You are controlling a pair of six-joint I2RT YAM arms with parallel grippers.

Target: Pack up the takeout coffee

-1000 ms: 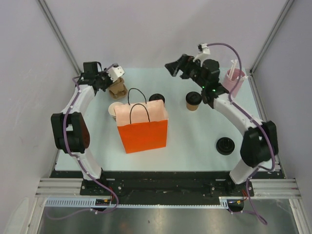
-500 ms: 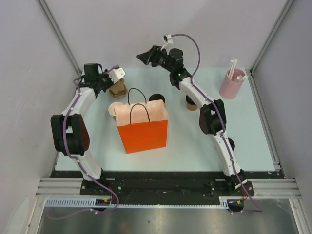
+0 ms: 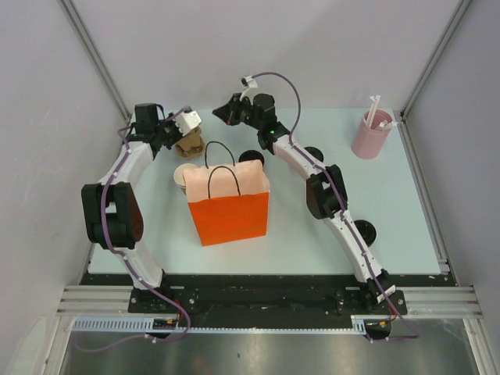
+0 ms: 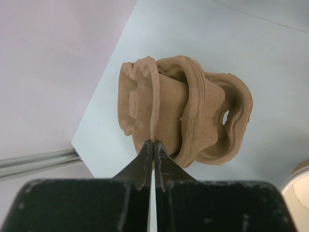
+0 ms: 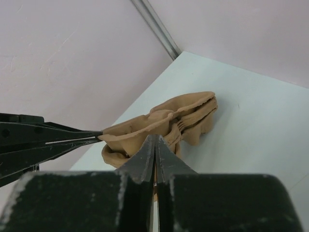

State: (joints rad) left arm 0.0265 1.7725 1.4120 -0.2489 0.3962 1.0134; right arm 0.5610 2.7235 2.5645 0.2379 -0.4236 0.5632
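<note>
Coffee cup (image 3: pixel 313 153) on table (image 3: pixel 391 203), left tool (image 4: pixel 153 142) pinching tray (image 4: pixel 193 116)

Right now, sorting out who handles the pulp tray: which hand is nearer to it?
Left. The left hand is pinched shut on the pulp tray's rim; the right hand, also shut, sits off the tray's far right side.

Bright, even, diffuse lighting from above in all views. Only faint, soft shadows on tabletop (image 3: pixel 391 211) around orange bag (image 3: pixel 229 219). Pale walls slightly washed out. Dull sheen on metal strip (image 3: pixel 234 351) at bottom edge. Overhead view sharp. Wrist views: left pincer (image 4: pixel 153 145) and right pincer (image 5: pixel 155 141) dark, soft-edged near lens; pulp tray (image 4: pixel 183 111) in focus, light grain.
</note>
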